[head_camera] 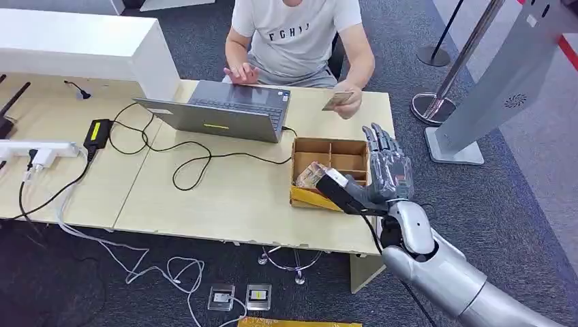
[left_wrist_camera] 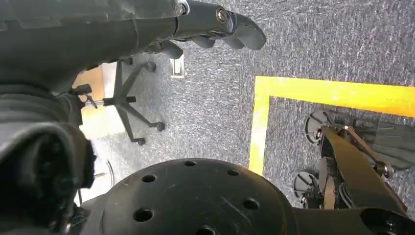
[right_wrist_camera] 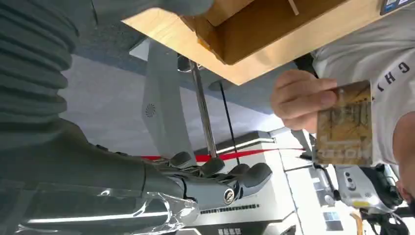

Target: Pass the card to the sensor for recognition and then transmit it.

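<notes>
The person [head_camera: 300,34] at the top centre of the head view is cut off above the shoulders; one of their hands [head_camera: 351,99] holds the card [head_camera: 338,101] just above the far edge of the table [head_camera: 225,197], right of the laptop [head_camera: 228,109]. In the right wrist view the card [right_wrist_camera: 345,125] sits at the right of the frame, a flat rectangle with a worn, brownish print whose lettering is too blurred to read; the person's fingers [right_wrist_camera: 298,100] cover one of its edges.

The right hand [head_camera: 387,170] stands in the right centre of the head view, palm-flat, fingers stretched and apart, grasping nothing; its thumb side overlaps the near right corner of the cardboard box [head_camera: 332,155], so that corner is hidden. The box is open-topped, split by cardboard dividers; a crinkly, clear-wrapped bundle [head_camera: 310,176] lies in its near left compartment, contents hard to make out.

The left hand [left_wrist_camera: 210,24] runs along the upper edge of the left wrist view, dark fingers lightly curved and empty, above grey speckled carpet [left_wrist_camera: 210,107] and a strip of yellow floor tape [left_wrist_camera: 333,90].

A grey slanted panel with a round grille [head_camera: 508,82] is cut off at the upper right of the head view; black and white cables [head_camera: 184,163] loop over the pale wooden tabletop.
</notes>
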Robot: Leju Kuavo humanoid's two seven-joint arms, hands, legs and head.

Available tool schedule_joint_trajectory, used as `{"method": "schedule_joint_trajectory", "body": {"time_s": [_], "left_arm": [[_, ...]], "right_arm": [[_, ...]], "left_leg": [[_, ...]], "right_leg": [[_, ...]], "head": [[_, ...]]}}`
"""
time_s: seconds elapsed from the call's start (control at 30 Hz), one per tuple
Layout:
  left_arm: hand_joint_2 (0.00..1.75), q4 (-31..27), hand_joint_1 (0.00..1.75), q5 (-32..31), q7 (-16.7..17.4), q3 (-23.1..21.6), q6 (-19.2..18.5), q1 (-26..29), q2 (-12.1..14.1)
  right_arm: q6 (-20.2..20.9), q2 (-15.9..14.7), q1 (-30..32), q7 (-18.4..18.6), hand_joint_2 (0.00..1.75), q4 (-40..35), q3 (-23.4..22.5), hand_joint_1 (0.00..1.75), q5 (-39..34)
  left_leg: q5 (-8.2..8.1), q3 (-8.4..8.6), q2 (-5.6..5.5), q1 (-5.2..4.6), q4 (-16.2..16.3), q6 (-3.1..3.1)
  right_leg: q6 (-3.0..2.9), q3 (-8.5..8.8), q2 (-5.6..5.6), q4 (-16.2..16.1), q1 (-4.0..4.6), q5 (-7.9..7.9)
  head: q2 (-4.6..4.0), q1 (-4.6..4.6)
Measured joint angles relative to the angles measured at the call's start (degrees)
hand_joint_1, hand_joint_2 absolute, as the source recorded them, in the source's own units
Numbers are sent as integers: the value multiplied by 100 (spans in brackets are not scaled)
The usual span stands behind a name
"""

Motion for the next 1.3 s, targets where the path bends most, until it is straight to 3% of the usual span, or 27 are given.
{"method": "schedule_joint_trajectory", "body": {"time_s": [0.57, 0.93, 1.3], "left_arm": [[0, 2, 0, 57, 111, 0, 46, 17, -31], [0, 2, 0, 48, 116, 0, 18, 25, -31], [0, 2, 0, -15, 142, -9, 13, 25, -28]], "right_arm": [[675, -24, 409, 420, 175, -767, 48, 0, 179], [776, 13, 736, 345, 175, -787, 87, 0, 48], [741, 245, 816, 177, 175, -485, 87, 0, 57]], "left_leg": [[0, 1, 3, 1, 0, 0], [0, -2, 2, 1, 0, 0], [0, -3, 3, 1, 0, 0]], "right_leg": [[0, -3, 3, 0, 0, 0], [0, -3, 3, 0, 1, 0], [0, -3, 3, 0, 1, 0]], "head": [[0, 0], [0, -2], [0, 0]]}}
